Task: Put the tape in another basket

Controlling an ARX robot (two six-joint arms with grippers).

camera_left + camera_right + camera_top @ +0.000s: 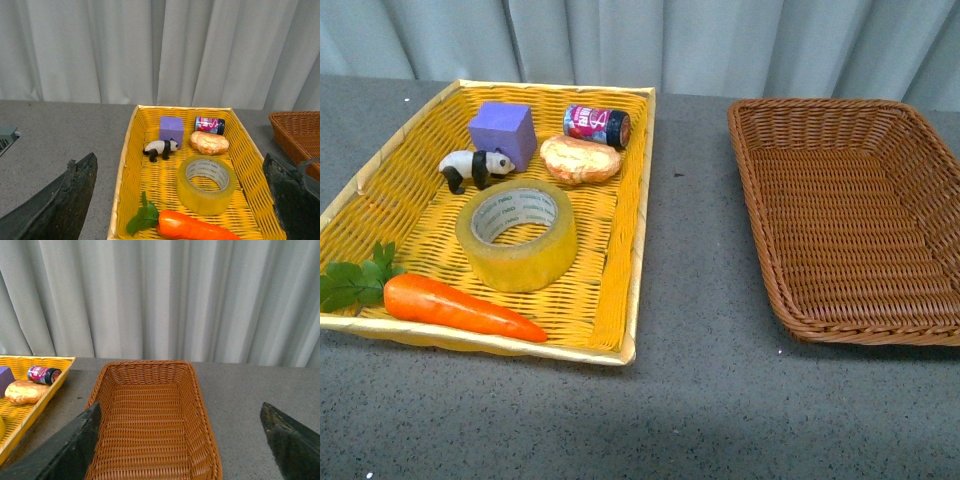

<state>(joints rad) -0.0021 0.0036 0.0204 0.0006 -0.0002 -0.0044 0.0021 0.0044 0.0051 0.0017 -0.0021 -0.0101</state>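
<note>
Two baskets on grey table [700, 400], well apart: bright yellow woven basket [642, 200] on left, dark brown wicker tray basket [850, 230] on right. One wide yellowish packing tape roll [520, 262] lies flat mid yellow basket. Around it: one purple cube [503, 132], one panda figurine [475, 167], one small can [597, 125] on its side, one bun [580, 159] (probably bread), one orange carrot [460, 306]. Left gripper [180, 157]: jaws wide apart. Right gripper [180, 406]: same.
</note>
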